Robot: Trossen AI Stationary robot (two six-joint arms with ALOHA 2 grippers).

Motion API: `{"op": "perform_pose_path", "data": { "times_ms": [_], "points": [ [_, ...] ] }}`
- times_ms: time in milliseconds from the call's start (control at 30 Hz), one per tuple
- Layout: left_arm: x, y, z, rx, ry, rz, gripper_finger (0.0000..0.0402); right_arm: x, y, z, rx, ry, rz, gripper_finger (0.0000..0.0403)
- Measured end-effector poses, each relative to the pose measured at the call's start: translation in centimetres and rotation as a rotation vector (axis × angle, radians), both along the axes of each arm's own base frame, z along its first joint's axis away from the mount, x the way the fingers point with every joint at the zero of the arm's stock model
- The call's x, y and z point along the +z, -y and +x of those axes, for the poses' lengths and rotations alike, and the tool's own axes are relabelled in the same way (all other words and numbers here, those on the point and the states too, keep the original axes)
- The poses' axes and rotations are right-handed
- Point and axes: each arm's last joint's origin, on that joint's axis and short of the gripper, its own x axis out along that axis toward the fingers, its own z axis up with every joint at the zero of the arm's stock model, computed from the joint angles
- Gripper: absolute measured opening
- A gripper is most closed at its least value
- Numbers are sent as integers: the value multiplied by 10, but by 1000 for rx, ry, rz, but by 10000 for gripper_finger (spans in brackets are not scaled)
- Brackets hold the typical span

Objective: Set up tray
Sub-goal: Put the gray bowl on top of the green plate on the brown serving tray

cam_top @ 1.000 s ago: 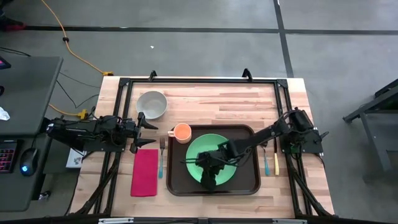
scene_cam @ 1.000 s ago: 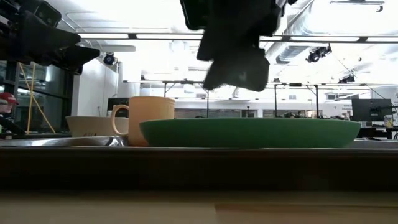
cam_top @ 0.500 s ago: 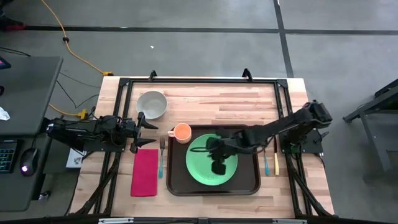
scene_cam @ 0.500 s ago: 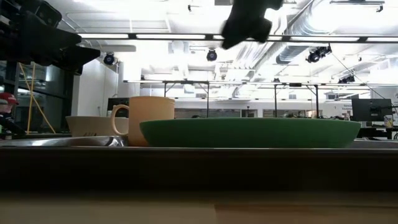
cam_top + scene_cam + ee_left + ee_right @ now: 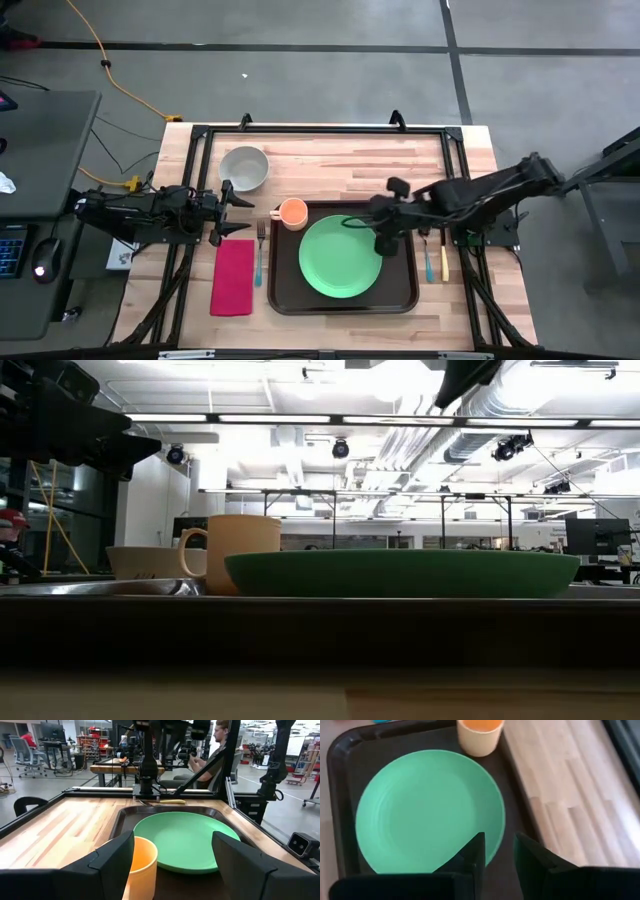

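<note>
The dark brown tray (image 5: 288,302) lies near the table's front edge with a green plate (image 5: 340,256) flat in its middle. An orange cup (image 5: 292,211) stands at the tray's far left corner. My right gripper (image 5: 383,246) hangs in the air over the tray's right part, slanting down. Its fingers (image 5: 478,851) stand a little apart with nothing between them, above the plate (image 5: 430,810). My left gripper (image 5: 243,212) waits open and level at the table's left, pointing at the cup (image 5: 142,865).
A white bowl (image 5: 244,166) stands at the far left. A red napkin (image 5: 233,276) and a blue-handled fork (image 5: 260,252) lie left of the tray, and two utensils (image 5: 444,262) lie right of it. A person (image 5: 220,745) sits beyond the table's right side.
My right gripper has risen from low over the plate and gone toward the table's right and far edges, its arm drawing back. In the low view it has climbed almost out of the picture's top. The plate stays flat in the tray.
</note>
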Motion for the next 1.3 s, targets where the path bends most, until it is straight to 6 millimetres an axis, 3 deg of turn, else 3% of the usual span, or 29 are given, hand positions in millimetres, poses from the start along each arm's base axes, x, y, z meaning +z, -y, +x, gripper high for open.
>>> {"op": "perform_pose_path", "data": {
  "times_ms": [767,1200,1300],
  "points": [
    [0,0,0,0,0,-2,299,62,37,-102,-103,206,-101,78],
    [0,0,0,0,0,-1,299,75,49,-142,-107,286,-73,78],
    [0,0,0,1,0,-1,299,69,51,-148,-95,310,-75,78]
  ]
}}
